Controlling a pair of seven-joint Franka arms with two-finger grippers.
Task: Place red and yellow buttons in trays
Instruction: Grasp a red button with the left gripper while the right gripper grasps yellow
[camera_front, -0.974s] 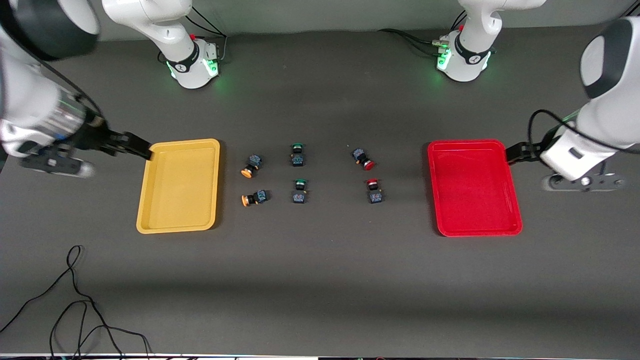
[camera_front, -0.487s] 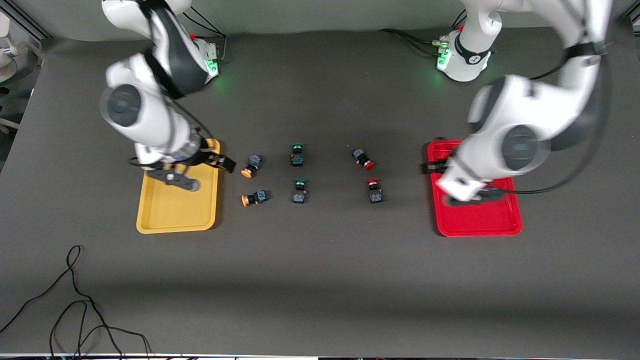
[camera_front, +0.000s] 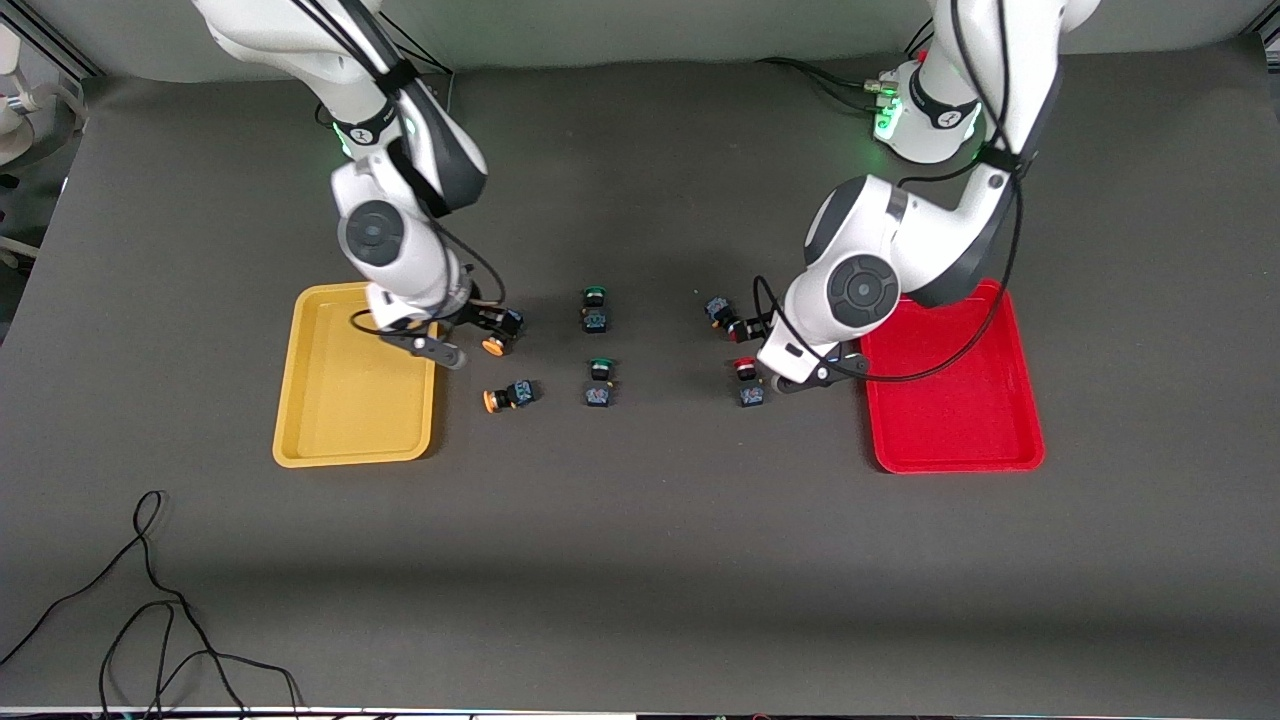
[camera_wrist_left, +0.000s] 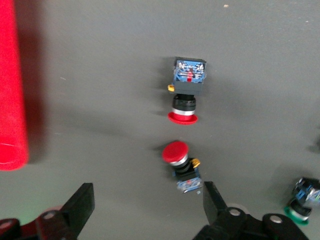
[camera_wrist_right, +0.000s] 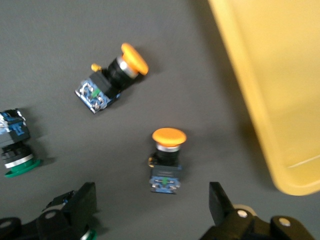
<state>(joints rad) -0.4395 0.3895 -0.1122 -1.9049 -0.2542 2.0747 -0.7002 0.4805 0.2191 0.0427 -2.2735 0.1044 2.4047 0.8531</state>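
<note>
Since all six buttons are lying on the table between the yellow tray (camera_front: 355, 375) and red tray (camera_front: 955, 400), I am hovering my right gripper (camera_wrist_right: 150, 210) spread over a yellow-capped button (camera_wrist_right: 166, 160) and my left gripper (camera_wrist_left: 147, 207) spread over a red-capped button (camera_wrist_left: 181, 167), each beside its matching tray.

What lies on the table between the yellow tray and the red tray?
Front view: between the yellow tray and the red tray lie six buttons in pairs: yellow-capped, green-capped, red-capped. Both grippers hover there.
</note>
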